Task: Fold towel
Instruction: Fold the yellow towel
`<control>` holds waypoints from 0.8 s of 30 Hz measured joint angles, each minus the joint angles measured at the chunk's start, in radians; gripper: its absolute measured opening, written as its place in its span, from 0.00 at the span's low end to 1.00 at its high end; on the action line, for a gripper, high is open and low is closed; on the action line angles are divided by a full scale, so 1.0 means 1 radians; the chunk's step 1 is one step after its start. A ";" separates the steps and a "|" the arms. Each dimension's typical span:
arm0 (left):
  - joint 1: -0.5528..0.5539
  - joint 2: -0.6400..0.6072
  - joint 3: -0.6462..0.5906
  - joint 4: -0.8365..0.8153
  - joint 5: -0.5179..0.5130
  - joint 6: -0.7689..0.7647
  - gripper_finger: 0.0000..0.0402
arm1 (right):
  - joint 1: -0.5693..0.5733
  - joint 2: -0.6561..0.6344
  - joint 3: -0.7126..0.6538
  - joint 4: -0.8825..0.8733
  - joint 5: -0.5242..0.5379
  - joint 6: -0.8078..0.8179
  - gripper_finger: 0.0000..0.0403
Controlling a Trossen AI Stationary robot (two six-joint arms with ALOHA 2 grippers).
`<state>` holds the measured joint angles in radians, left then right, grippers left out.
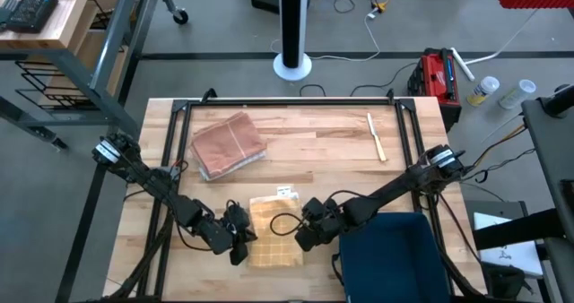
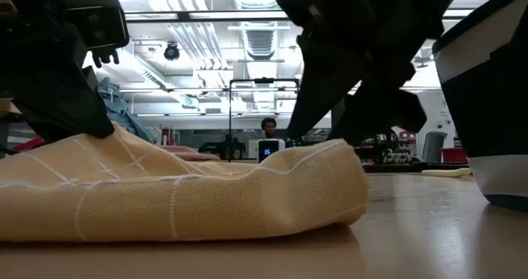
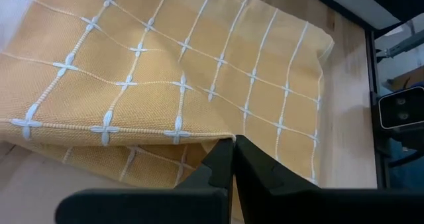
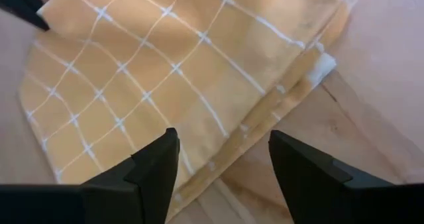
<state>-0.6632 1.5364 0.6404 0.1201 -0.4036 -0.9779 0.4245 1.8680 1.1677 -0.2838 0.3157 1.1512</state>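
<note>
A yellow towel [image 1: 273,233] with a white grid lies in layers on the wooden table [image 1: 332,142], near its front edge. My left gripper [image 1: 240,242] is at the towel's left side and is shut on it. My right gripper [image 4: 222,171] stands open over the towel's right edge [image 4: 278,111], one finger above the cloth and the other above bare wood. In the low view the towel [image 2: 181,192] is a low mound that rises toward the left gripper [image 2: 78,106]. My left gripper pinches the middle of the left edge of the towel's upper layer [image 3: 222,136] between its two shut fingers, coming in slanting down from the table's left. That edge is raised a little over the layer below [image 3: 132,163], and the rest of the towel lies on the table. Whether my right gripper touches the towel cannot be told.
A folded reddish-brown cloth [image 1: 229,146] lies at the back left of the table. A pale wooden stick [image 1: 376,137] lies at the back right. A dark blue bin [image 1: 395,254] stands at the front right, close to the right of my right gripper. A small white card [image 1: 285,192] lies just beyond the towel.
</note>
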 joint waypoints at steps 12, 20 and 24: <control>-0.002 0.000 -0.002 -0.003 -0.060 0.000 0.00 | -0.029 0.000 -0.114 0.171 0.000 -0.010 0.56; -0.001 0.000 -0.002 -0.002 -0.062 -0.012 0.00 | -0.053 0.000 -0.138 0.242 0.000 -0.070 0.52; -0.001 0.000 -0.002 -0.001 -0.070 -0.030 0.01 | -0.064 0.000 -0.144 0.259 -0.004 -0.092 0.50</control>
<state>-0.6643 1.5368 0.6388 0.1189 -0.4732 -1.0081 0.3607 1.8683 1.0239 -0.0246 0.3120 1.0587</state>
